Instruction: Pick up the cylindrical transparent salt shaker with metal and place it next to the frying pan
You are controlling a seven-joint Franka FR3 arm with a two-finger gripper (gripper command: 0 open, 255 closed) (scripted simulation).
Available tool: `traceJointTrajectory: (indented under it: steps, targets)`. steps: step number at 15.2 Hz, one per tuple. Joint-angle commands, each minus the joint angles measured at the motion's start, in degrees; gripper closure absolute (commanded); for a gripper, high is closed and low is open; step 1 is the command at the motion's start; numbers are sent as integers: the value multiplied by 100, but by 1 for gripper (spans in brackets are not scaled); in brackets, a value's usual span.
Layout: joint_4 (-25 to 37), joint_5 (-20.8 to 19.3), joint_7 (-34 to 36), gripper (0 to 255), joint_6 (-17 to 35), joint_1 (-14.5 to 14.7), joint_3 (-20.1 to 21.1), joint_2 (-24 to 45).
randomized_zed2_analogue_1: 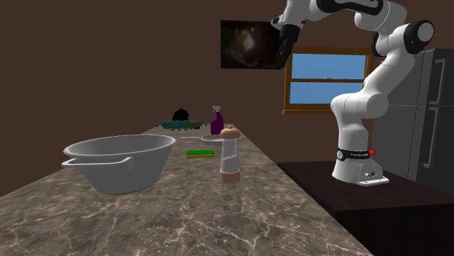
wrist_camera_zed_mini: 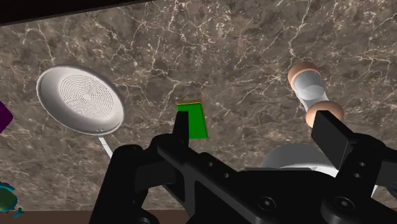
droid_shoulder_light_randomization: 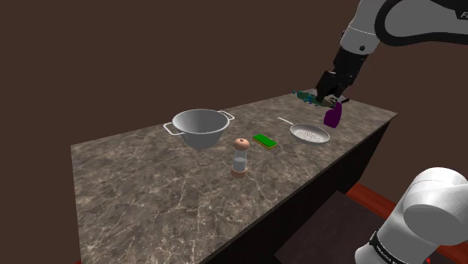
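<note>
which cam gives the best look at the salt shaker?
Second exterior view: the salt shaker stands near the camera, side-on, visible from base to cap. The shoulder view shows it smaller and from above, near the bowl and green sponge. The wrist view looks down on it at a slant.

On the tabletop [droid_shoulder_light_randomization: 150, 187], shoulder view: bowl [droid_shoulder_light_randomization: 199, 127] at left, salt shaker [droid_shoulder_light_randomization: 241, 157] before it, sponge [droid_shoulder_light_randomization: 264, 140] between shaker and frying pan [droid_shoulder_light_randomization: 309, 134], spray bottle [droid_shoulder_light_randomization: 334, 115] rightmost.

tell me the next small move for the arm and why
Probably carry the open end effector across to above the salt shaker: it stands upright and untouched near the green sponge, while the end effector hangs high above the counter.
</note>
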Motion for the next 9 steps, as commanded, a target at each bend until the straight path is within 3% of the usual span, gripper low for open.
traceJointTrajectory:
  steps: [1,9]
  targets:
    - [0,0,0,0,0,0,0,0]
    - [148,234,301,0,971,157,250,1412]
